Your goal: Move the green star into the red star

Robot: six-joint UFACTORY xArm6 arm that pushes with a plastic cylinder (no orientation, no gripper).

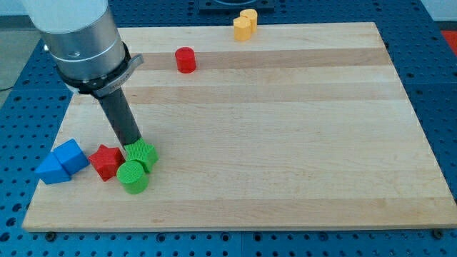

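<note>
The green star [142, 155] sits near the board's lower left, touching a green cylinder [133, 176] just below it. The red star [106, 161] lies just to the left of the green star, with a small gap or light contact between them. My tip [131, 142] is at the green star's upper left edge, between it and the red star's top, touching or almost touching the green star.
Two blue blocks [62, 161] sit left of the red star at the board's left edge. A red cylinder [186, 60] stands at the upper middle. Two yellow blocks [245, 25] sit at the board's top edge. The wooden board [285, 128] lies on a blue perforated table.
</note>
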